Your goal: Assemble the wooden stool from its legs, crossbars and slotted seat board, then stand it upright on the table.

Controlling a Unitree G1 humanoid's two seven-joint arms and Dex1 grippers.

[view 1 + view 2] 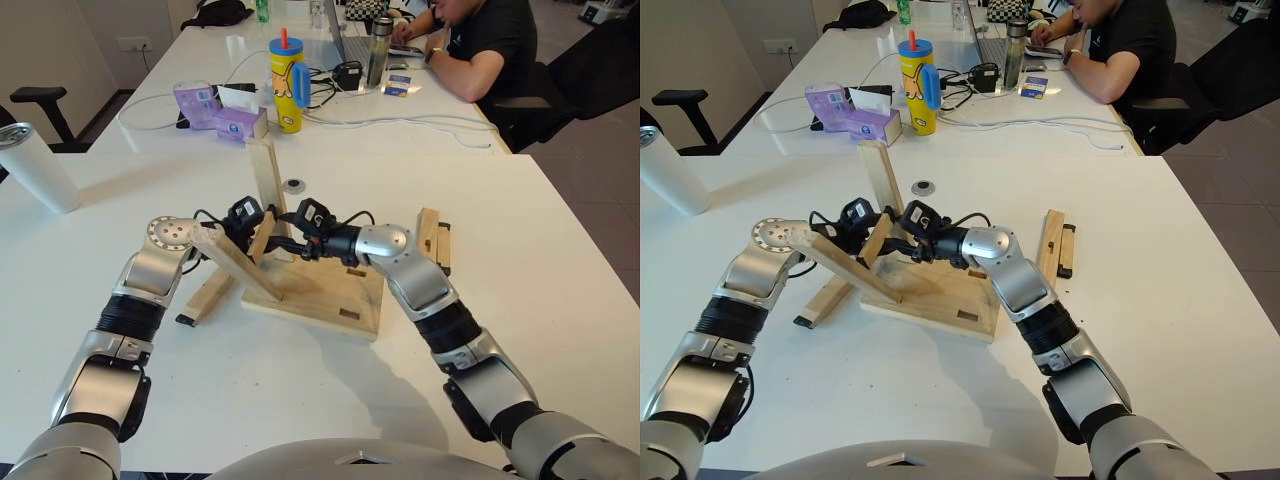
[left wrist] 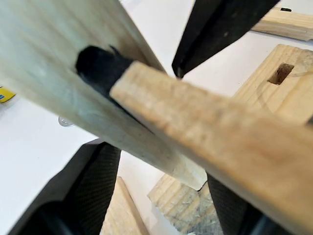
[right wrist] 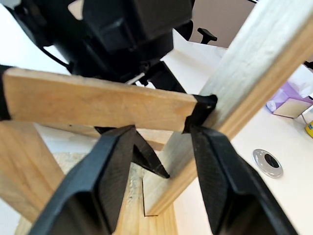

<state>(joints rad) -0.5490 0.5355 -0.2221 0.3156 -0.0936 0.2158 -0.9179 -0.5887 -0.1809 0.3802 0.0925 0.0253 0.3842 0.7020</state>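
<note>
The slotted seat board (image 1: pixel 330 300) lies flat on the white table. One wooden leg (image 1: pixel 266 170) stands upright at the board's far left corner, and a second leg (image 1: pixel 238 265) leans tilted beside it. A short crossbar (image 3: pixel 98 103) spans between them, its end in the upright leg's dark slot (image 3: pixel 203 105). My left gripper (image 2: pixel 156 112) is shut on the crossbar, a finger (image 2: pixel 93 181) on each side. My right gripper (image 3: pixel 178 166) is shut on the upright leg about halfway up, just below the crossbar. Both grippers meet over the board's left end.
A spare leg (image 1: pixel 208 296) lies left of the board, and two more sticks (image 1: pixel 430 235) lie to its right. A white tumbler (image 1: pixel 35 165) stands far left. Behind are a cable grommet (image 1: pixel 293 185), purple boxes (image 1: pixel 215 110) and a yellow cup (image 1: pixel 287 85).
</note>
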